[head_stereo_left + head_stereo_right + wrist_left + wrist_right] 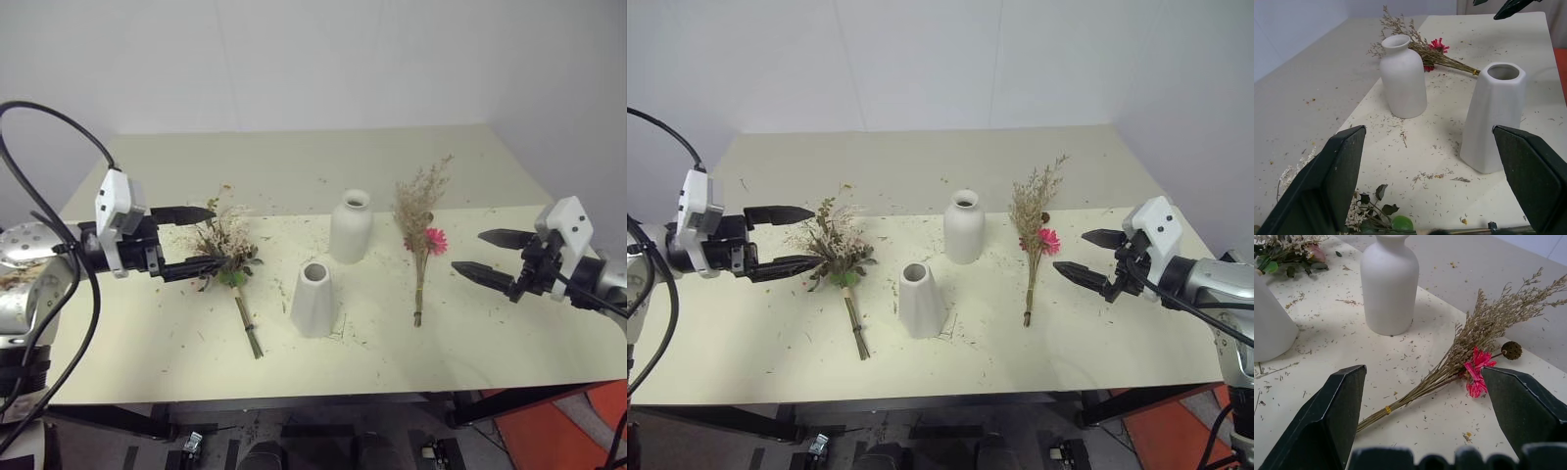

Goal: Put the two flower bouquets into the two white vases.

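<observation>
The bushier cream-white bouquet (227, 250) with green leaves lies left of centre, its stems pointing toward the front edge. My left gripper (211, 237) is open at its left side, fingertips flanking the flower head. In the left wrist view the bunch (1369, 215) lies low between the fingers. The bottle-shaped vase (351, 227) and the cone vase (314, 299) stand upright mid-table. The slim bouquet (421, 235) with the pink daisy lies to their right. My right gripper (467, 251) is open just right of it, apart from it, and faces it (1469, 352).
The vases and bouquets rest on a pale mat (147, 323) over the beige table (284, 157), which is strewn with dried plant crumbs. The table's front edge runs close below the stems. A white wall stands behind. An orange object (558, 431) sits on the floor at the right.
</observation>
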Controlling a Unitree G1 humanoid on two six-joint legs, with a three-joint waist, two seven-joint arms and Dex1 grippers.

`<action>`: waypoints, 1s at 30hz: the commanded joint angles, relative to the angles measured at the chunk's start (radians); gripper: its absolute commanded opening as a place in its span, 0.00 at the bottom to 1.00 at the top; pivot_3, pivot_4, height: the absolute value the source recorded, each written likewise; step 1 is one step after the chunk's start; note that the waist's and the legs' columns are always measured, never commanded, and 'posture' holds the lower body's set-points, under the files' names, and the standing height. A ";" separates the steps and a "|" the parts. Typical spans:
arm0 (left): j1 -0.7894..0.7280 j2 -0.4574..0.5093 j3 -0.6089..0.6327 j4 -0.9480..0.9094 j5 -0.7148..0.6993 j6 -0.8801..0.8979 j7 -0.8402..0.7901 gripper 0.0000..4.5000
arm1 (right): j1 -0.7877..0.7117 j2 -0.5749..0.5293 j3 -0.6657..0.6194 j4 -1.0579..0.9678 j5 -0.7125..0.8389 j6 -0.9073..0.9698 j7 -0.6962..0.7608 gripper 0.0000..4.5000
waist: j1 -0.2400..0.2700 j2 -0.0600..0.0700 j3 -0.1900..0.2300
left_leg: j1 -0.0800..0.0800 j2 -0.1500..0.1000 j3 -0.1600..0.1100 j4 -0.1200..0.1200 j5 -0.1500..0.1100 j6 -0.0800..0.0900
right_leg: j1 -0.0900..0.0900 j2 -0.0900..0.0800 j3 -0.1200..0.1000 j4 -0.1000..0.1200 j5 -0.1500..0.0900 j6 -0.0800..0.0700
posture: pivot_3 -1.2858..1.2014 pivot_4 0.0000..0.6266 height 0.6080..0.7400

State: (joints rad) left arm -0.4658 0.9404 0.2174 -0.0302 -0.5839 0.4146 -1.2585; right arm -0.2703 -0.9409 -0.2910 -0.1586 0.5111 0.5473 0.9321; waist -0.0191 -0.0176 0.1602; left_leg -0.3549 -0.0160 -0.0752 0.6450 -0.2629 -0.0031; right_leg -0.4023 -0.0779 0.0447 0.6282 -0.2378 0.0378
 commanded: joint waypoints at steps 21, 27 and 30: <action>-0.153 -0.055 -0.066 0.074 0.023 -0.052 -0.053 1.00 | -0.559 0.087 0.254 0.217 0.031 0.884 -0.311 0.99 | -0.021 0.000 0.000 | 0.000 0.000 -0.001 0.000 0.000 0.000 | -0.001 0.001 -0.001 0.001 0.001 -0.002 | 0.52 0.24 1.00; -0.189 -0.076 -0.089 0.099 0.040 -0.066 -0.074 1.00 | -0.721 0.162 0.506 0.440 -0.066 0.897 -0.286 0.99 | -0.025 0.000 0.000 | -0.009 0.000 -0.001 0.001 0.000 0.000 | -0.007 0.000 -0.001 0.002 0.001 -0.001 | 0.52 0.24 1.00; -0.202 -0.084 -0.097 0.111 0.048 -0.075 -0.082 1.00 | -0.778 0.196 0.611 0.550 -0.117 0.849 -0.238 0.99 | -0.026 0.000 0.000 | -0.015 -0.001 -0.001 0.004 0.000 0.000 | -0.014 0.000 -0.001 0.004 0.002 0.000 | 0.52 0.24 1.00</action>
State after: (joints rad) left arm -0.6400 0.8547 0.1120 0.0851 -0.5379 0.3656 -1.3330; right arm -1.0151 -0.7425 0.2972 0.3639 0.4227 1.4317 0.6699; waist -0.0451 -0.0172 0.1599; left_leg -0.3717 -0.0166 -0.0760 0.6493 -0.2626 -0.0030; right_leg -0.4184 -0.0781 0.0439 0.6330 -0.2359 0.0373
